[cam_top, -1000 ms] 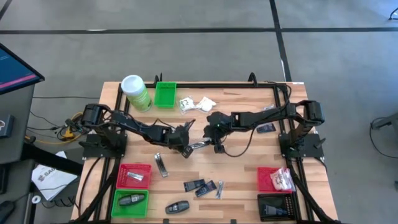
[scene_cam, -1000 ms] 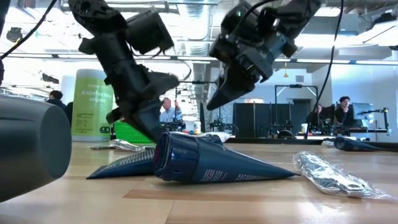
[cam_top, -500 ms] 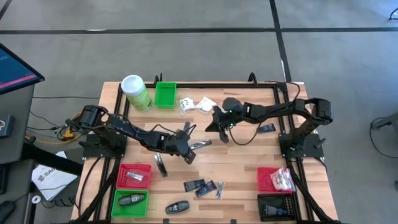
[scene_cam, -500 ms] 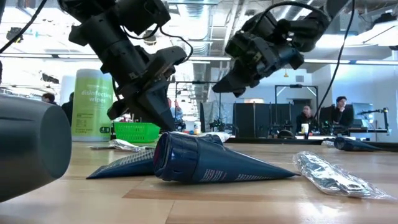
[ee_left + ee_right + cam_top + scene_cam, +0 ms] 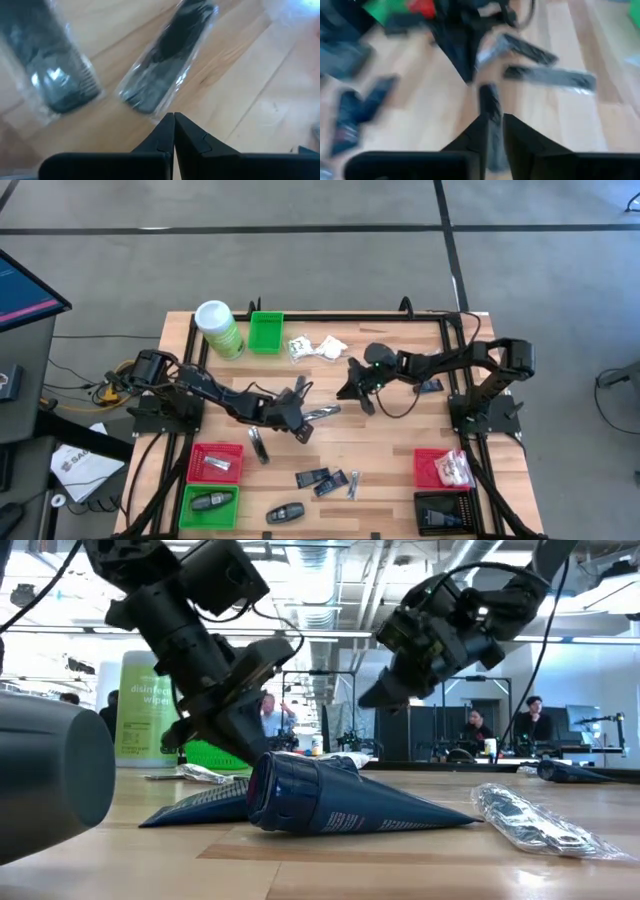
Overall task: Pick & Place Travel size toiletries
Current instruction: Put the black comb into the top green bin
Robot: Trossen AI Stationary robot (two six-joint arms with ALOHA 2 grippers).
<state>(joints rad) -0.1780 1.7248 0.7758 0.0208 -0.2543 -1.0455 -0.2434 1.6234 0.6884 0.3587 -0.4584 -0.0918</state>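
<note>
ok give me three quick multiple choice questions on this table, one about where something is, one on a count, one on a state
1. Where does the green canister stand?
A. far left corner of the table, beside the green bin
B. near right corner
C. inside the black bin

2. How many red bins are on the table?
A. one
B. two
C. four

3. How are the left hand's fingers?
A. spread wide
B. shut, holding nothing
C. clamped on the canister

Answers:
1. A, the high view shows it at the far left corner next to the green bin.
2. B, one red bin sits near left and one near right.
3. B, the left wrist view shows the fingertips meeting with nothing between them.
</note>
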